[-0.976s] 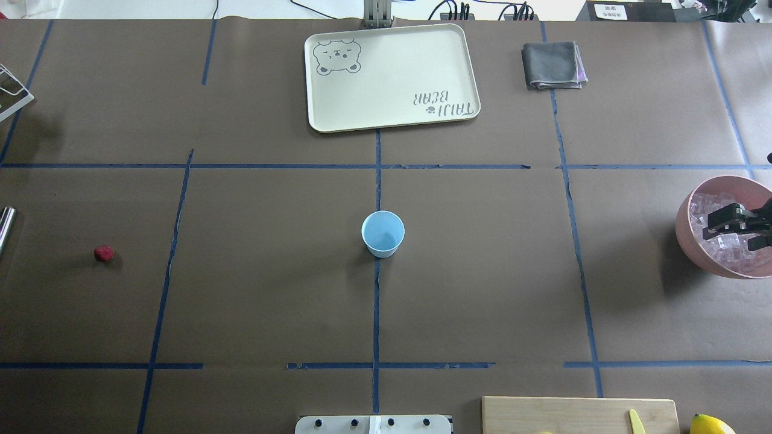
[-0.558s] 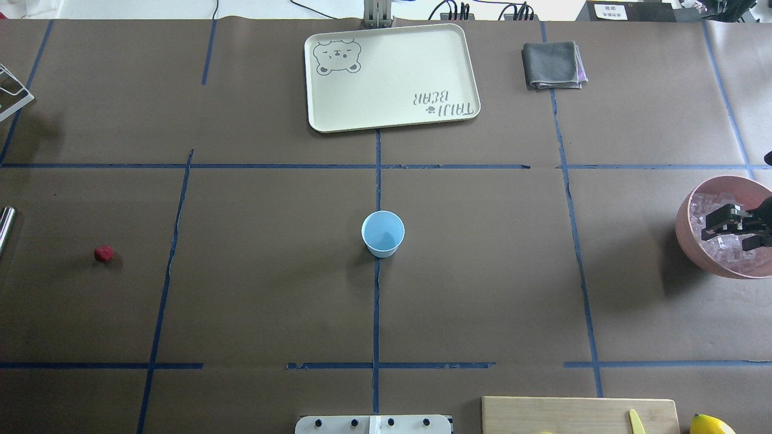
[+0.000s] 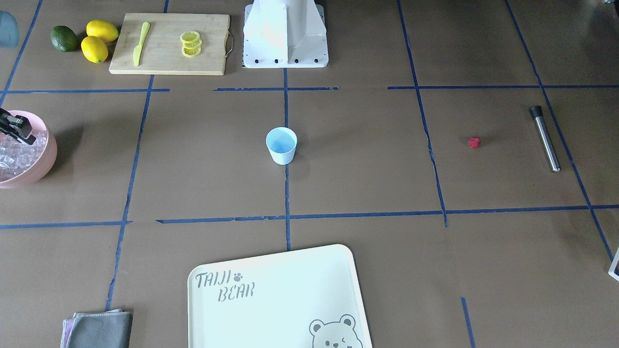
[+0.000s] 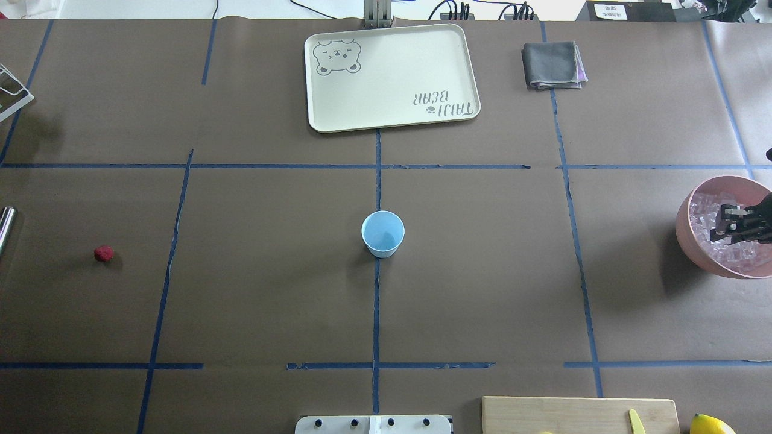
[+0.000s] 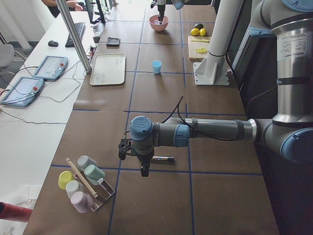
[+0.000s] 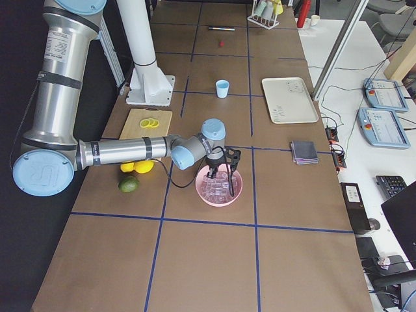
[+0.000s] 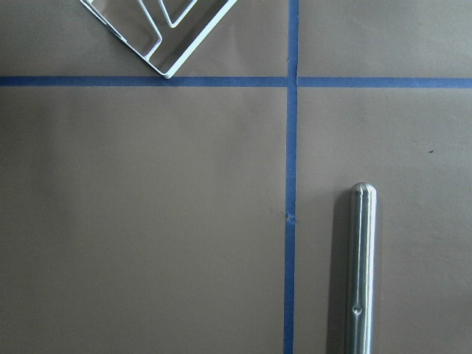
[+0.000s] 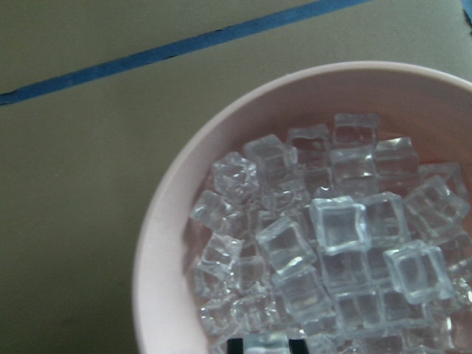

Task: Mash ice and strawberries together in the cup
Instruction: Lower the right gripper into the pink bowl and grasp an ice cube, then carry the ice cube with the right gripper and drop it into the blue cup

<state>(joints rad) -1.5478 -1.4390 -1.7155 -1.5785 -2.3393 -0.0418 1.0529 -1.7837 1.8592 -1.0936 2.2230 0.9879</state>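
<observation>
The ice (image 8: 339,228) lies heaped in the pink bowl (image 8: 158,243), and the right gripper (image 4: 722,224) is down among it, well inside the rim. Its fingers stand about one cube's width apart. In the wrist view a cube fills the gap between the two dark fingertips (image 8: 234,345). Ahead of the fingertips and to one side the rim curves round, with a band of bare pink wall between the heap and the edge.

The cup (image 4: 383,234) stands upright well apart from this gripper, out at the table's middle on a blue tape line, its mouth open upward. The stretch between gripper and cup is bare brown paper crossed by tape. The strawberry (image 4: 104,254) lies farther off, beyond the cup, on the left arm's side. Toward the robot's base from the right gripper are the lemons (image 6: 138,167) and the cutting board (image 6: 146,122), near the bowl but apart from it.

The left gripper (image 5: 143,171) hangs pointing down over the paper. A steel rod (image 7: 361,273) lies flat close below it and a corner of a wire rack (image 7: 162,29) is nearby. Whether its fingers are apart or together I cannot tell.
</observation>
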